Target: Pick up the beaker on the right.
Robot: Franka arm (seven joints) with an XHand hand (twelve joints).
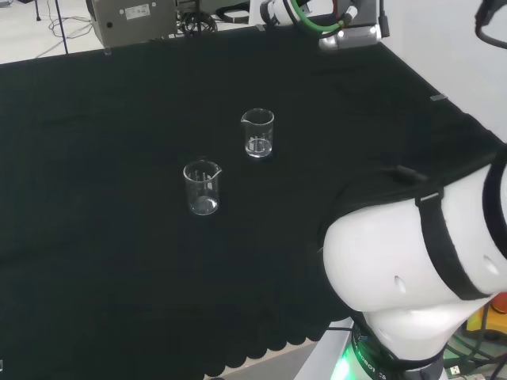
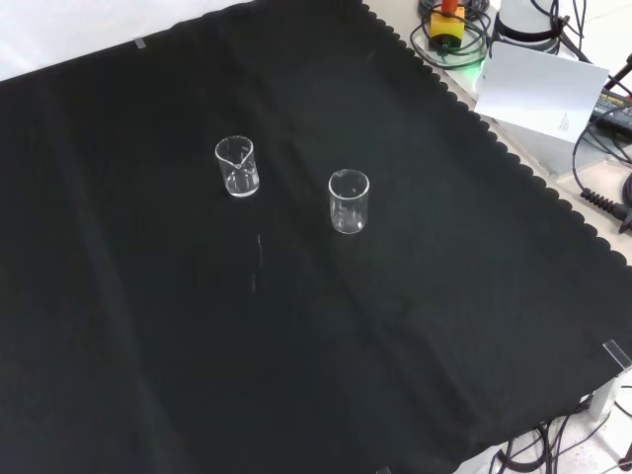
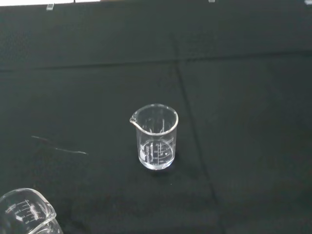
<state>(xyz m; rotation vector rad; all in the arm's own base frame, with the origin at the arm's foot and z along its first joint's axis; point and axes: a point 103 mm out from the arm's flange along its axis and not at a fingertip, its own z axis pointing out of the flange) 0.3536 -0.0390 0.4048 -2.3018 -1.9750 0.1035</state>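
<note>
Just black cloth [image 2: 415,326], 2 upright beakers [image 2: 349,200]

Black cloth [image 1: 95,261] spread over the worktop, scalloped along its edge at 6 o'clock in the head view and toward 2 o'clock in the front view. Pale floor [image 1: 32,32] beyond the cloth at 11 o'clock in the head view, crossed by thin dark cables. Grey box [image 1: 133,20] at 12 o'clock there, just past the cloth. White sheet [image 2: 538,87] at 2 o'clock in the front view, near a yellow and red button [image 2: 446,18] ringed by cables. More black cables [image 2: 604,148] at 3 o'clock. Even, soft light, no hard shadows on the cloth.
</note>
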